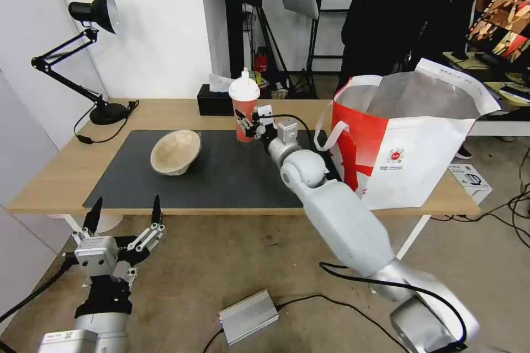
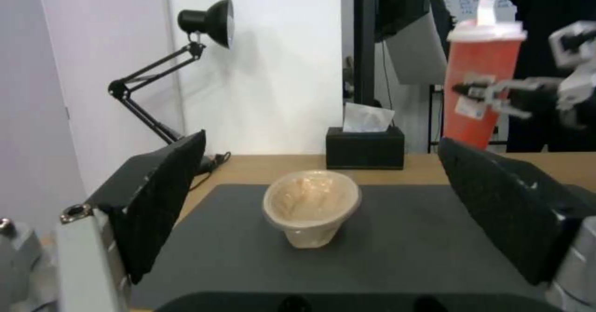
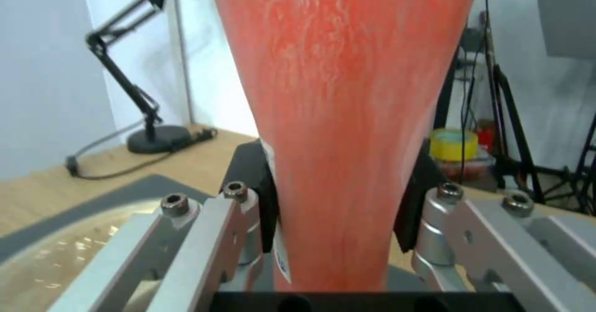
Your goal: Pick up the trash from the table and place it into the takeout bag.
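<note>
Gripping the red drink cup [image 1: 243, 112] in my right gripper [image 1: 247, 123] for bagging in the takeout bag [image 1: 408, 138]; left gripper [image 1: 124, 215] hangs spread, in front of the table [image 1: 49, 182].

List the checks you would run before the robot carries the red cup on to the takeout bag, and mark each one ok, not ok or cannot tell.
1. Right claw shut on the red drink cup, pads on both sides: ok.
2. Cup upright, white domed lid on: ok.
3. Cup clear of the table: cannot tell.
4. Takeout bag standing with its mouth open: ok.
5. Left claw open, in front of the table edge, out of the way: ok.
6. Beige pulp bowl apart from the cup: ok.
</note>
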You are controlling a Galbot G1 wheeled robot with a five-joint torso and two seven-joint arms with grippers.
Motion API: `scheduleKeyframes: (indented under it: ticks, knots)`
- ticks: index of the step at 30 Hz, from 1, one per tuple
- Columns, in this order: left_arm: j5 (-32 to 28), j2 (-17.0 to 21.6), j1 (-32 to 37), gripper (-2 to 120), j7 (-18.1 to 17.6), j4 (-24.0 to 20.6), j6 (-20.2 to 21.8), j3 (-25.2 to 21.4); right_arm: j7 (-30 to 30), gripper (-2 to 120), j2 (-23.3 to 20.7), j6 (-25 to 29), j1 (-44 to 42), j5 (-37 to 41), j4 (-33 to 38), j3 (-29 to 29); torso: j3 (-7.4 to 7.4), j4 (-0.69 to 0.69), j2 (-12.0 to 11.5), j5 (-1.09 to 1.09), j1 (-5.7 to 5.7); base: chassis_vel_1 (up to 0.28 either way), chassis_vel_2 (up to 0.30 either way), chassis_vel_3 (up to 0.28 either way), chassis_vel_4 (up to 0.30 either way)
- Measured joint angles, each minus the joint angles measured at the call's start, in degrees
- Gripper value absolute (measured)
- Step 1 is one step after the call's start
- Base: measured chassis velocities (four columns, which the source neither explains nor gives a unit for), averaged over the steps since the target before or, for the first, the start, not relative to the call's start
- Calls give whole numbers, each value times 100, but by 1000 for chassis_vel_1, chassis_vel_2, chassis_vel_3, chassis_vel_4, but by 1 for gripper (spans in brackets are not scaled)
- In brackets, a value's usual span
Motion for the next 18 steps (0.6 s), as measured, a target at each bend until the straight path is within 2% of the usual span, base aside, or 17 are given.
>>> scheduleKeyframes:
  ticks: [6, 18]
  knots:
    - [-3, 7, -6, 100, -2, 0, -4, 2, 169, 34, -313, -165, -64, 306, 728, -33, 0, 0, 0, 0, 0, 0, 0, 0, 0]
    - [-9, 6, -3, 100, -4, 0, -6, -39, 702, 34, -681, -516, 47, 811, 1674, 189, 0, 0, 0, 0, 0, 0, 0, 0, 0]
